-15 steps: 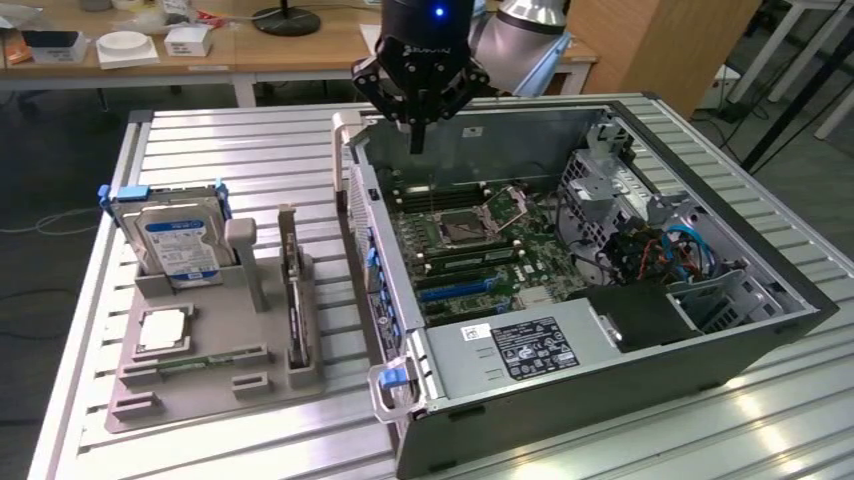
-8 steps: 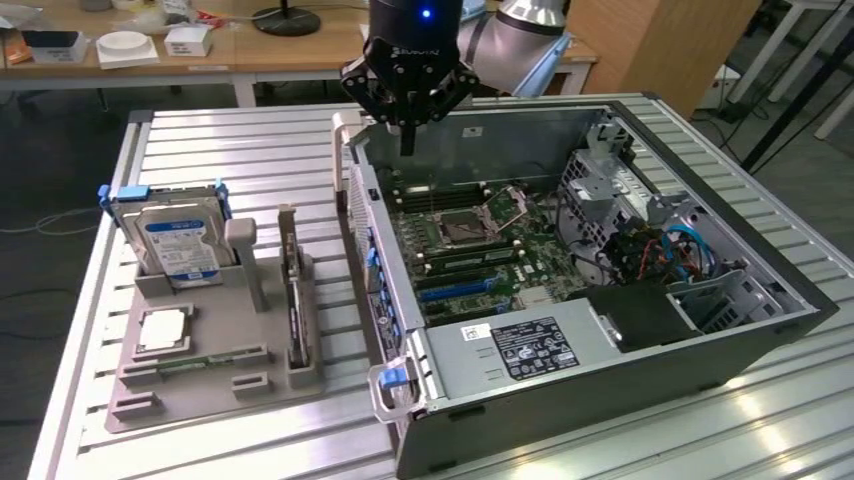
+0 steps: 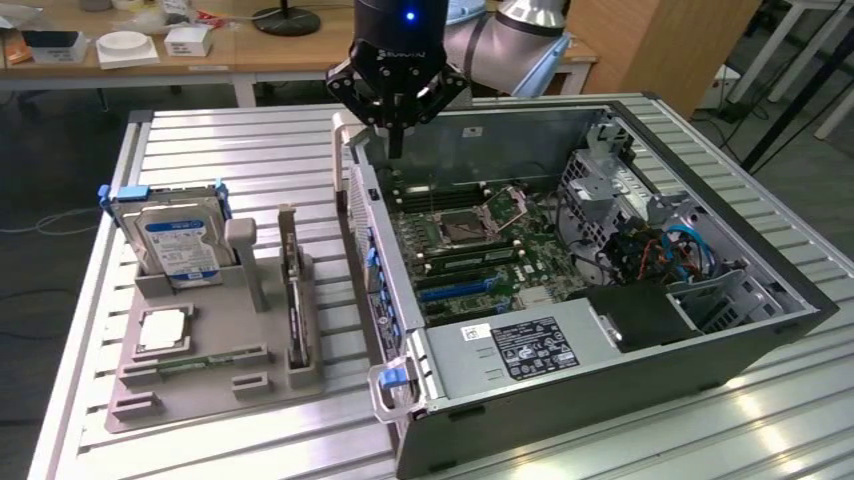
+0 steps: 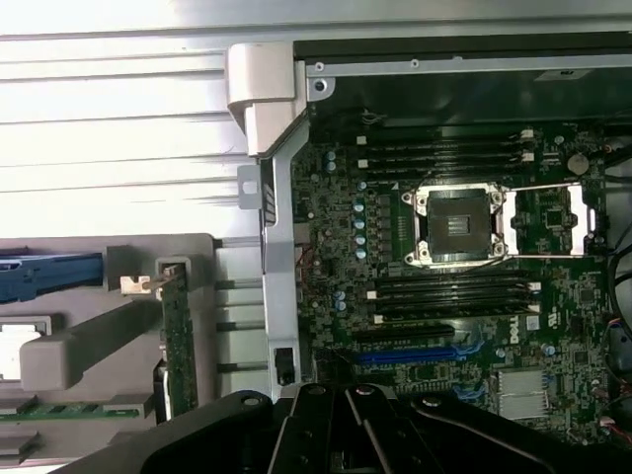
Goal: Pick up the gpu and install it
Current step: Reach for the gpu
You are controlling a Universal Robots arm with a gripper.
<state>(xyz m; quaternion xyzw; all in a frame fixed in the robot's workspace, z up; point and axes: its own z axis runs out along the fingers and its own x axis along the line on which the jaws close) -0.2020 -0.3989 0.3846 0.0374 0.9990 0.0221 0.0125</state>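
The black gripper [image 3: 395,148], empty with fingers pressed together, is hung over the dark metal computer case [image 3: 627,400]; the thin dark gpu card [image 3: 295,310], left, could be toppled if met unopened.

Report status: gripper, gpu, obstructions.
Gripper shut, empty, above the open case's edge. Gpu upright in the grey holder, untouched. Nothing lying on it.
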